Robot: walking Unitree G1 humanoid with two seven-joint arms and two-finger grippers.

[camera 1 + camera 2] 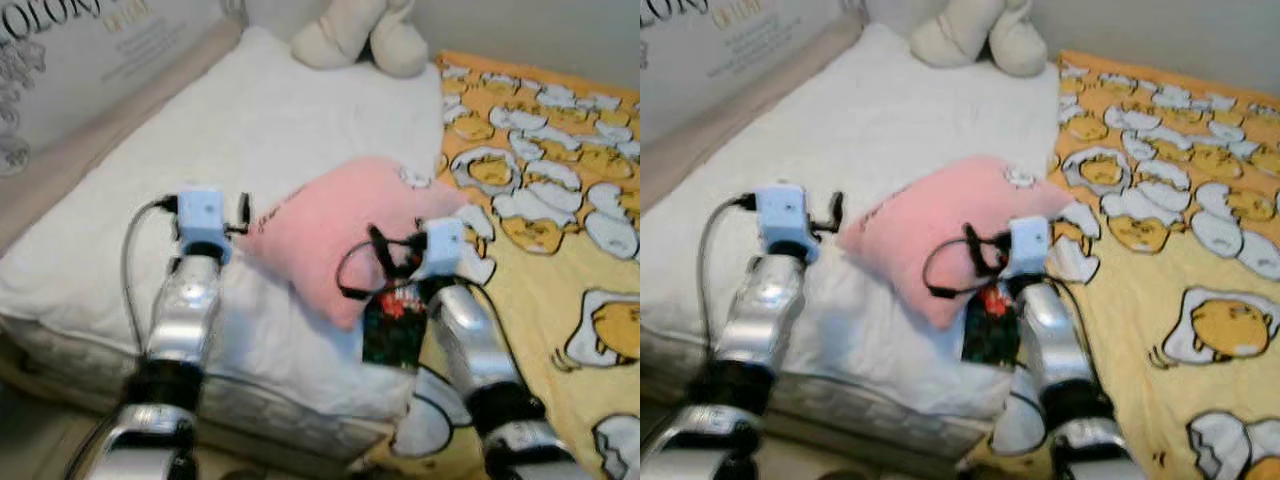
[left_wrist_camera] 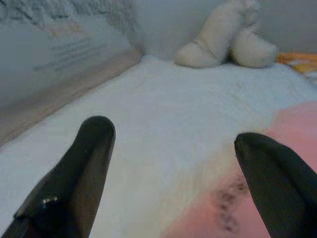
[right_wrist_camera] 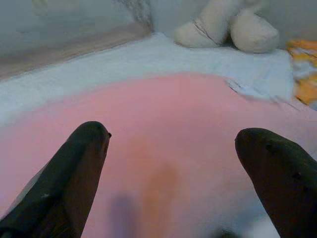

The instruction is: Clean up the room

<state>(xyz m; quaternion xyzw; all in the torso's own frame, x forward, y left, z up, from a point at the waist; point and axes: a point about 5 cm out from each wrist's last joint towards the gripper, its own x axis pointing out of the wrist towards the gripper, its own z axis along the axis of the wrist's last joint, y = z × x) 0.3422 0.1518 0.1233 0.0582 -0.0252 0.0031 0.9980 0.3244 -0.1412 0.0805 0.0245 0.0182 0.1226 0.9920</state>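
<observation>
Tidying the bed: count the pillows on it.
1: the pink pillow lies on the white sheet, between both open end effectors. The cream plush toy isn't counted; none seems hidden.

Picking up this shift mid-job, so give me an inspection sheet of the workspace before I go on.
Surface: white bed, yellow egg-print blanket along its right.
Job's things: pink pillow lying tilted near the bed's front edge.
Clutter: cream plush toy at the far end.
Grippers: left hand open, just left of the pillow; right hand open, over the pillow.
Cables: black loops at the right wrist, grey cable at the left wrist.
Surroundings: printed board on the left.
</observation>
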